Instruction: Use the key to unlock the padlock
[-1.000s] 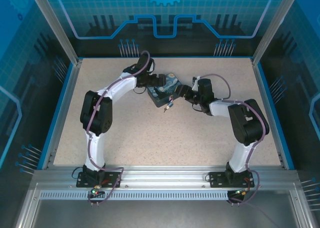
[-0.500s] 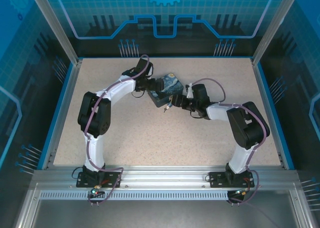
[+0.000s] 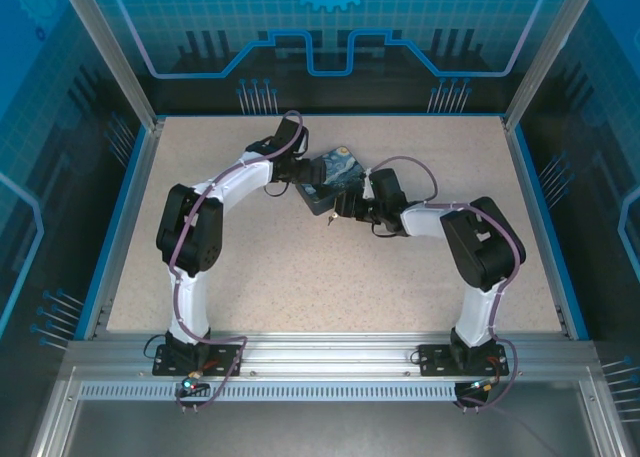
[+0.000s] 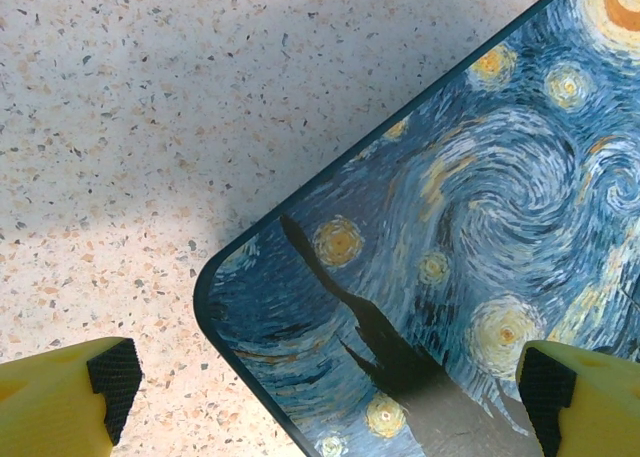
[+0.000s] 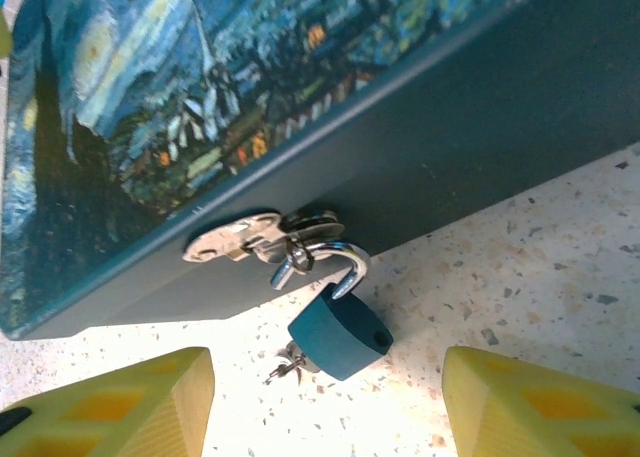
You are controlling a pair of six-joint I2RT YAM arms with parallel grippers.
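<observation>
One rectangular tin box painted with blue-and-yellow swirls (image 3: 341, 166) lies on the speckled beige desk (image 3: 300, 267), with two end effectors at it, one from either side; the left end effector (image 4: 330, 397) hangs over a rounded corner of the lid, its two yellow fingers spread wide, one black-padded fingertip (image 4: 112, 379) above bare desk and the other above the painted lid, pinching nothing.

One tiny dark teal padlock with a thin silvery shackle (image 5: 340, 336) hangs from the single small metal hasp (image 5: 232, 241) on the tin's plain dark front wall; its body rests tilted on the desk just below the wall; whether the shackle is latched into the body I cannot tell.

One tiny thin metal key (image 5: 287, 365) shows as a sliver at the padlock's lower left end, touching it; whether it sits in the keyhole or lies beside it I cannot tell.

The right end effector (image 5: 330, 407) faces the padlock, its two yellow fingers held well apart, one on each side, touching neither padlock nor key.
</observation>
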